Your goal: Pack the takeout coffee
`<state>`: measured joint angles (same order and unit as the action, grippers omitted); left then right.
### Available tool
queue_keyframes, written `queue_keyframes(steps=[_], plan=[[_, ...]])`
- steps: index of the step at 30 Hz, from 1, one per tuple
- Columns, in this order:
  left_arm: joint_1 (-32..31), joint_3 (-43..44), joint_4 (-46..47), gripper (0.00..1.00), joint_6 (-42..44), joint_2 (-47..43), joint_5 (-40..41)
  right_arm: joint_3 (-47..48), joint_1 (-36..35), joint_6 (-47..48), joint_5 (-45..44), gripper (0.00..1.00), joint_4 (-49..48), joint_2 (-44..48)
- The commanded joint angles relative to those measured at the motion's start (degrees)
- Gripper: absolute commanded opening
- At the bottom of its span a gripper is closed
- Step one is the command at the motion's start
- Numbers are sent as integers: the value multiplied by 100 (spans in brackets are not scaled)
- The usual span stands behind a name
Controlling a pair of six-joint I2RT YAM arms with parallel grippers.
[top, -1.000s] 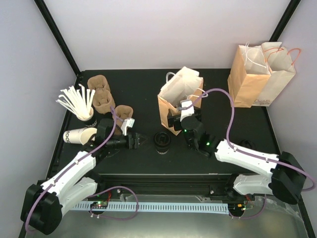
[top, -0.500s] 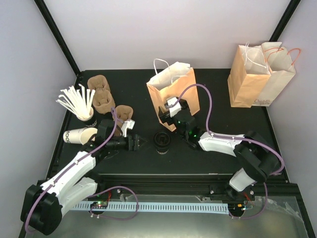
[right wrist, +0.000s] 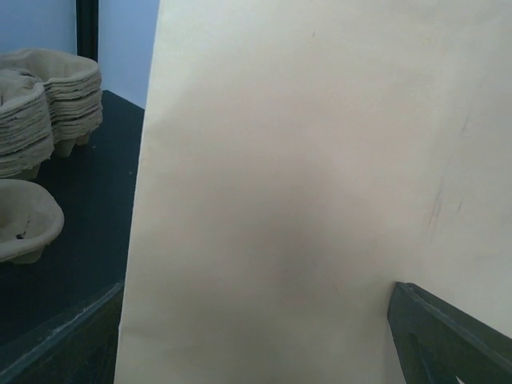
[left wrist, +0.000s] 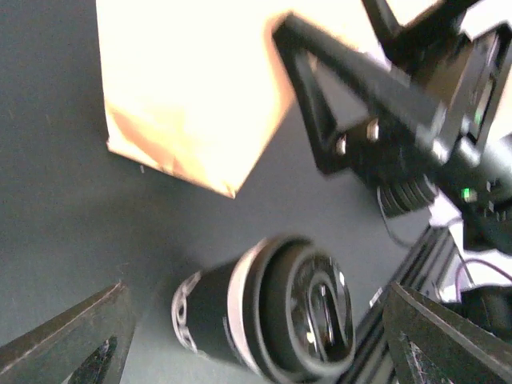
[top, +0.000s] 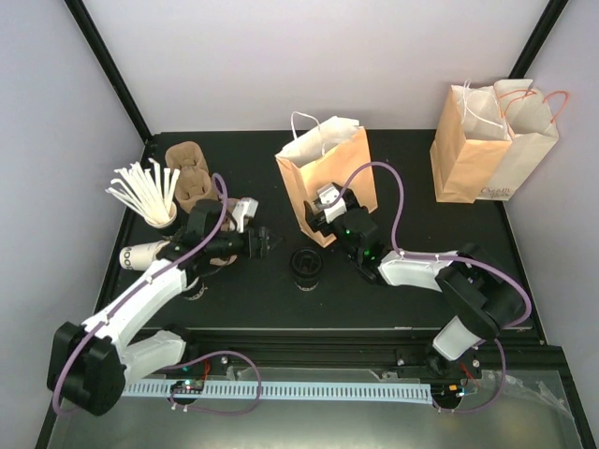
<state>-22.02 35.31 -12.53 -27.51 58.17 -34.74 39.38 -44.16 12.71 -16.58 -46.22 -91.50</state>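
Showing blurred, unreadable print: takeout coffee

Small dark printed line low on the front of the brown paper bag at the far right of the tabletop, a brand mark by its look, too fine to spell out from the top view. Bold black lettering on the side of the white paper cup lying at the left edge, legible only as two round characters like "OO", the rest hidden behind the arm. Raised curved marking on top of the takeout coffee and white print on its black band, both blurred beyond reading in the left wrist view.
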Motion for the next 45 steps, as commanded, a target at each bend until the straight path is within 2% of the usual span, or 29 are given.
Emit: queue_keyframes(steps=[1, 6, 11, 15, 18, 23, 28, 30, 34, 36, 41, 45], plan=[[84, 999, 260, 88, 301, 646, 289, -63, 103, -134, 130, 89, 0, 281], [176, 2033, 451, 90, 458, 1454, 560, -383, 108, -308, 153, 89, -81, 633], [299, 3033, 673, 94, 426, 2341, 597, -389, 102, -384, 256, 90, 288, 790], [388, 4094, 217, 94, 666, 2968, 661, -381, 109, -382, 382, 90, 387, 780], [393, 4997, -535, 92, 1087, 3556, 487, -324, 104, -349, 398, 94, 445, 728], [374, 6332, -1875, 77, 1729, 4567, -105, -217, 106, -368, 441, 95, 557, 675], [327, 6853, -2444, 64, 2100, 5024, -143, -44, 102, -418, 517, 95, 794, 533], [305, 7012, -2575, 50, 2173, 5169, -76, 40, 110, -362, 549, 95, 815, 416], [312, 7388, -2902, 13, 2259, 5224, 526, 356, 108, -217, 654, 100, 768, 90], [320, 7464, -2961, 2, 2294, 5144, 864, 509, 101, -146, 784, 100, 654, -113], [386, 7453, -2966, 2, 2302, 4836, 1734, 1075, 102, -50, 1013, 100, 828, -675], [471, 7434, -3032, 2, 2276, 4724, 2025, 1456, 101, 84, 1115, 100, 1096, -1016]])
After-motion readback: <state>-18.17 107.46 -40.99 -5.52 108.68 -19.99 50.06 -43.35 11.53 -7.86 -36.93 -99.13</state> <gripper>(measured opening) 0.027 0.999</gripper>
